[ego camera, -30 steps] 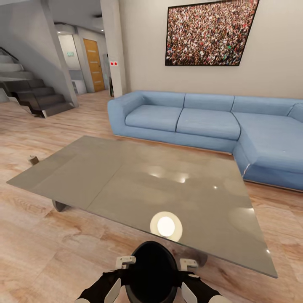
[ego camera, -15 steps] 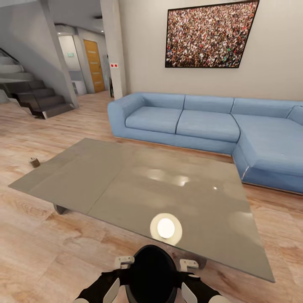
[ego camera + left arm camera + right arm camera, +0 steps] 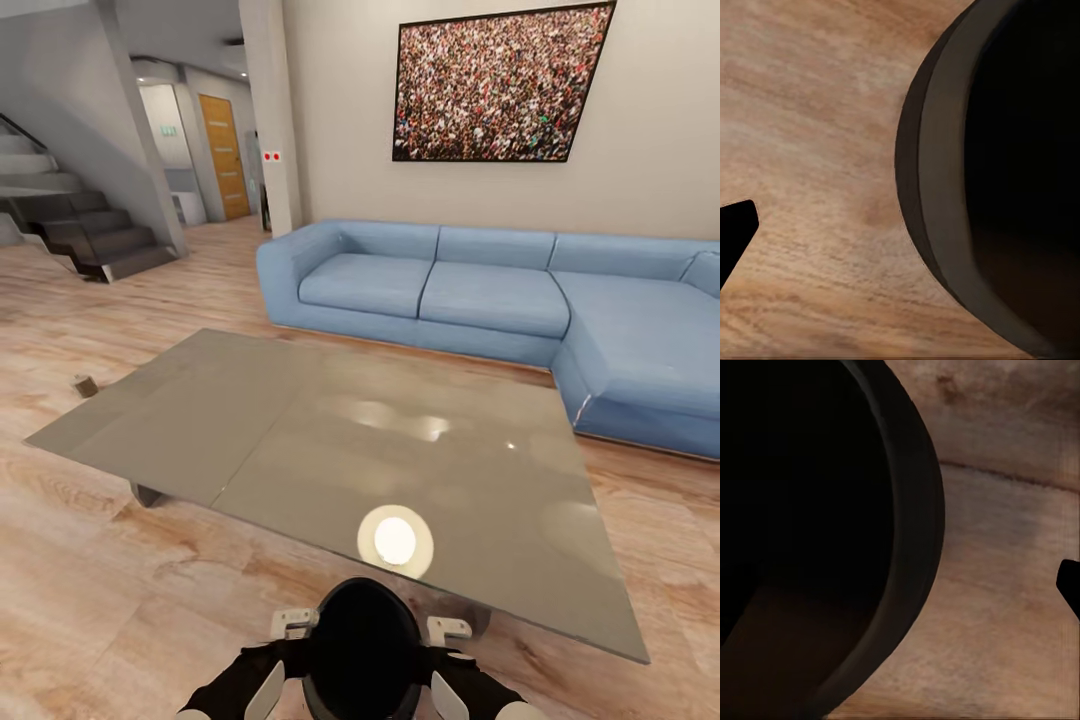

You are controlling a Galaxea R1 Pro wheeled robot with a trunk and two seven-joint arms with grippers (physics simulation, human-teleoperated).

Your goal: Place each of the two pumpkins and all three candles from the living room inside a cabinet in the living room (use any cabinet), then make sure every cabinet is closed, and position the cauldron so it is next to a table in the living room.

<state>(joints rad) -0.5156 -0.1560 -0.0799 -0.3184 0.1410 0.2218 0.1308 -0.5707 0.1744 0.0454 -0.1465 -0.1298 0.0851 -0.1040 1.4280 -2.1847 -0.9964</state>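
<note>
The small squat black cauldron (image 3: 362, 645) was between the left gripper (image 3: 285, 655) and right gripper (image 3: 448, 660), their open fingers astride its rim without pressing it. Since 1 second earlier, the large grey glossy glass-topped table (image 3: 300, 420) had stayed put, so placement beside it seemed near.

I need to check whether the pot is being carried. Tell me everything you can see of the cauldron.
The cauldron is a squat black pot with a rounded body and a thick, dull rim, its inside dark. In the head view it sits upright low in front of the robot, between the left gripper and the right gripper, which flank its sides. The wrist views show its rim above the wooden floor. It is just short of the near edge of the table. Whether it rests on the floor cannot be told.
</note>
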